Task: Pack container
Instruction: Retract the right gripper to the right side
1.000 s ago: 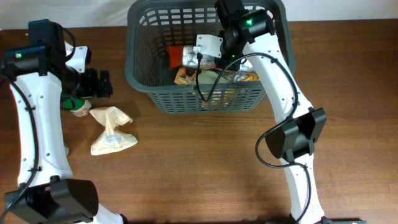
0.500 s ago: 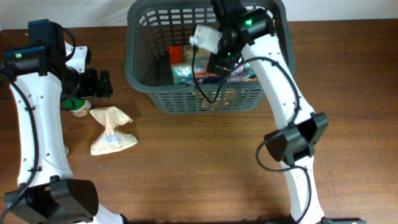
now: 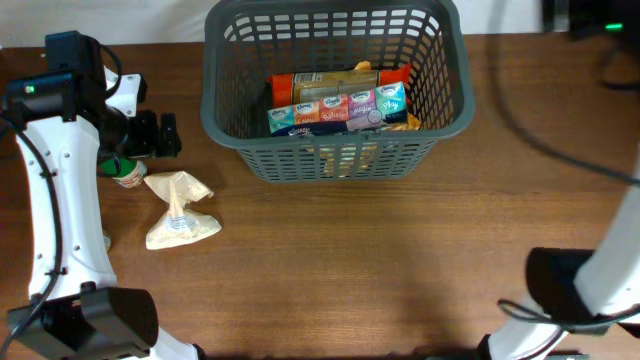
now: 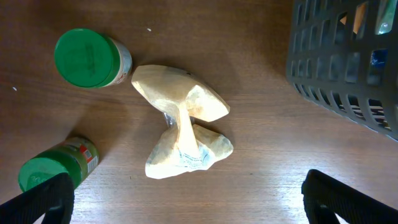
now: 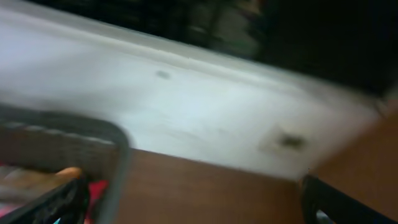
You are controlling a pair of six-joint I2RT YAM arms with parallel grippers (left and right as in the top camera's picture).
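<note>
The container [image 3: 232, 120], a large dark grey slotted basket, stands at the back middle of the table. In it lie an orange-red packet [image 3: 300, 85] and a row of small colourful tissue packs [image 3: 338, 108]. My left gripper [image 3: 171, 135] hangs open left of the basket, above a green-lidded jar [image 3: 125, 174]. In the left wrist view my left gripper [image 4: 193, 208] holds nothing, and a crumpled beige bag [image 4: 183, 124] lies just beyond it. The blurred right wrist view shows my right gripper [image 5: 196, 208] open and empty, right of the basket rim [image 5: 118, 155].
Two green-lidded jars [image 4: 90, 59] [image 4: 53, 171] stand left of the beige bag [image 3: 178, 210]. The basket's corner [image 4: 348, 68] is at the upper right of the left wrist view. The right arm's base [image 3: 580, 290] sits at the front right. A white wall [image 5: 205, 106] runs behind the table.
My right gripper opened inside the basket, then the arm lifted out and swung off to the far right corner. The tissue packs now show in the basket. The left arm stayed still.
</note>
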